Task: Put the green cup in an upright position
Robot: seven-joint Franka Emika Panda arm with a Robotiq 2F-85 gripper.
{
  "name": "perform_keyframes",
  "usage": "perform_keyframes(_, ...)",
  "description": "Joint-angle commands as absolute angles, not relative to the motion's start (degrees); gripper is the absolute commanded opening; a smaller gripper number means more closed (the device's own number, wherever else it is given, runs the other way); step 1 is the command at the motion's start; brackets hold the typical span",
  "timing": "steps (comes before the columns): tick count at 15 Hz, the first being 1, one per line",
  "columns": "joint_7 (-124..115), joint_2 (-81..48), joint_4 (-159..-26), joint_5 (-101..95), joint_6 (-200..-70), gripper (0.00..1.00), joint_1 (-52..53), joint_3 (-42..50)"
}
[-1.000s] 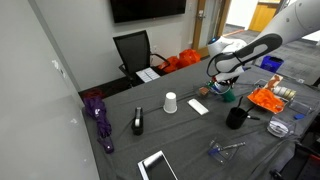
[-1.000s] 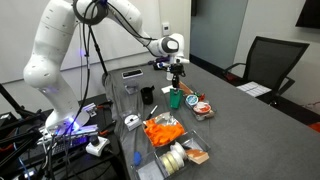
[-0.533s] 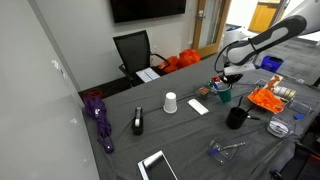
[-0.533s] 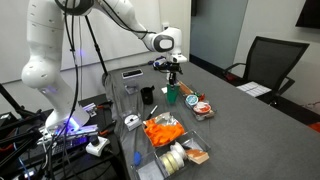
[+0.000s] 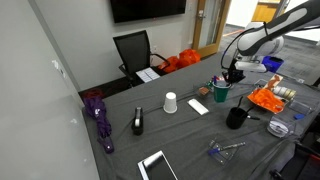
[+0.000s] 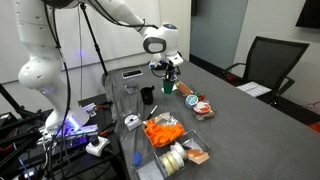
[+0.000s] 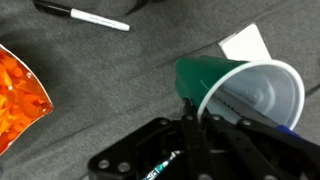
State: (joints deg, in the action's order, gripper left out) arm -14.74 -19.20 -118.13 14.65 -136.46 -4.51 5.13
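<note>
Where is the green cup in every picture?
In an exterior view: green cup right of centre, just left of the orange tray.
In an exterior view: upper middle, above the orange tray.
Wrist view: right of centre, white inside showing; orange tray at the left edge.
Shared landmark: the orange tray.

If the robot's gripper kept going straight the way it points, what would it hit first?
The green cup between its fingers; past that, probably the grey tabletop, though depth is unclear.
</note>
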Motion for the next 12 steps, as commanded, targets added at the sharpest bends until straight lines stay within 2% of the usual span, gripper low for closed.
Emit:
perform_keyframes(1,-5.99,-16.40,-122.38,20.73,-140.07,0.01,-7.11,2.99)
perform_keyframes(8,2.45,-16.79,-123.29,25.66,-145.36,0.01,-8.57,1.95)
perform_keyframes(12,-8.45,-16.82,-121.27,18.23,-141.69,0.01,-5.06,4.83)
